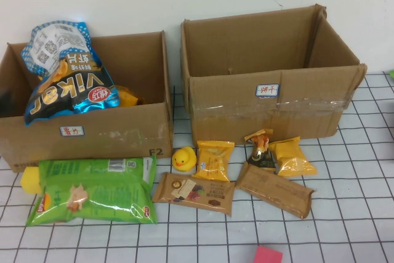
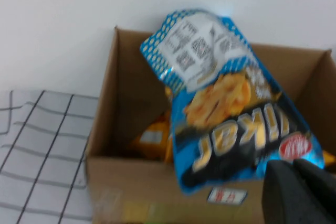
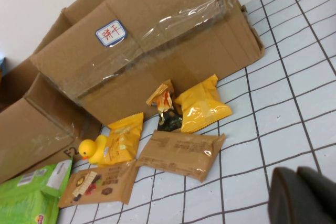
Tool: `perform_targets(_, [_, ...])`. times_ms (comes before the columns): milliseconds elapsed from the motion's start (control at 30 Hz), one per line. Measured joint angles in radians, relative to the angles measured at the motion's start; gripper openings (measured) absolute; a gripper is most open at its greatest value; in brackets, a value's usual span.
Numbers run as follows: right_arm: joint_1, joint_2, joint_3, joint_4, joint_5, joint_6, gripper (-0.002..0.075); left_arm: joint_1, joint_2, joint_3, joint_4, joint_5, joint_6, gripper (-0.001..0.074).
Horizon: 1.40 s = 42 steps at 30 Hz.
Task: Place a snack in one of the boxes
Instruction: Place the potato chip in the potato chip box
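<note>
White wall and a gridded white surface point(image 1: 345, 214) frame two cardboard boxes. Neither gripper appears in the high view; the left gripper point(image 2: 299, 192) shows only as a dark blur in its wrist view, near the left box point(image 1: 123, 130), and the right gripper point(image 3: 304, 195) as a dark shape above the grid near the small snacks, and both pairs of jaws are shut on nothing. A blue chip bag point(image 1: 68, 84) leans out over the left box's near wall, probably only half settled; a nudge could tip it onto the green chip bag point(image 1: 92, 190) below. The right box point(image 1: 271, 100) looks empty. Small packets crowd a rubber duck point(image 1: 183, 159), inviting a wrong pick.
</note>
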Motion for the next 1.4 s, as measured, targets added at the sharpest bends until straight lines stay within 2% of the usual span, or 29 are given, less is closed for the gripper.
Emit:
perform_targets(300, [0.0,0.0,0.0,0.0,0.0,0.0,-0.0001,0.0,0.475,-0.373,-0.248,0.002,0.212,-0.0001])
perform_targets(633, [0.0,0.0,0.0,0.0,0.0,0.0,-0.0001,0.027,0.862,-0.716,-0.283,0.008,0.202,-0.0001])
perform_targets(900, [0.0,0.0,0.0,0.0,0.0,0.0,-0.0001,0.136,0.994,-0.776,-0.307,0.009,0.06,-0.0001])
perform_targets(1400, [0.0,0.0,0.0,0.0,0.0,0.0,-0.0001,0.245,1.084,-0.787,-0.424,0.076,0.082,-0.0001])
